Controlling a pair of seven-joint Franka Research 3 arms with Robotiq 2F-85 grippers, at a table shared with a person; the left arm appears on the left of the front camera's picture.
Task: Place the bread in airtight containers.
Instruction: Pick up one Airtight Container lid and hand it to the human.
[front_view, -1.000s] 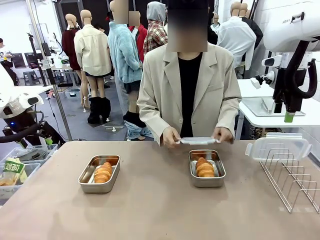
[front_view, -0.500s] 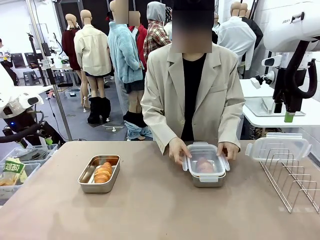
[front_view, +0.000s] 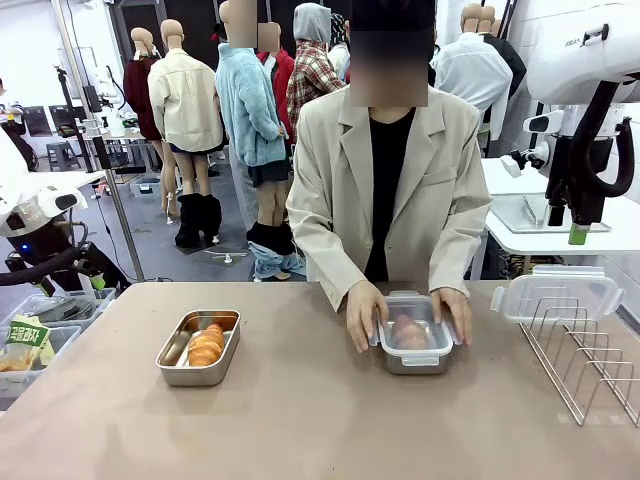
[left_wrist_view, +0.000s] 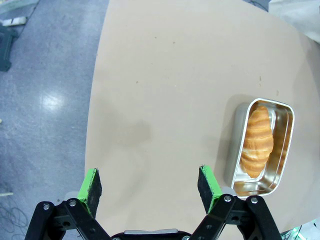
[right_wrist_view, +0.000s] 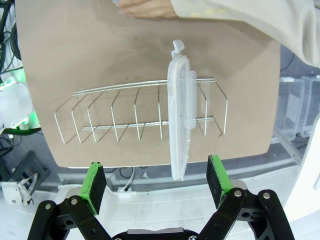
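"Tan table (front_view: 300, 430) took up the lower part of the front view, didn't it?"

"It did, and a person (front_view: 385, 190) in a pale jacket stood at its far side. A wire rack (front_view: 585, 350) sat on the robot's right, with a spare lid (front_view: 555, 295) standing on edge in its slots."

"And the containers?"

"Two steel ones, well apart. The open container (front_view: 198, 348) lay toward the left with one roll (front_view: 206, 344) inside it. The shut container (front_view: 413, 350) sat just in front of the person. A clear lid (front_view: 410, 318) lay on top of it, and the second roll (front_view: 405, 330) showed dimly beneath. One hand (front_view: 364, 312) pressed against one side of it and the other hand (front_view: 455, 312) against the opposite side."

"What of the jaws?"

"The left jaws were spread wide above bare table and held nothing, and the open container lay off to one side in that wrist view. The right jaws were spread as well, empty, hanging over the rack and the spare lid."
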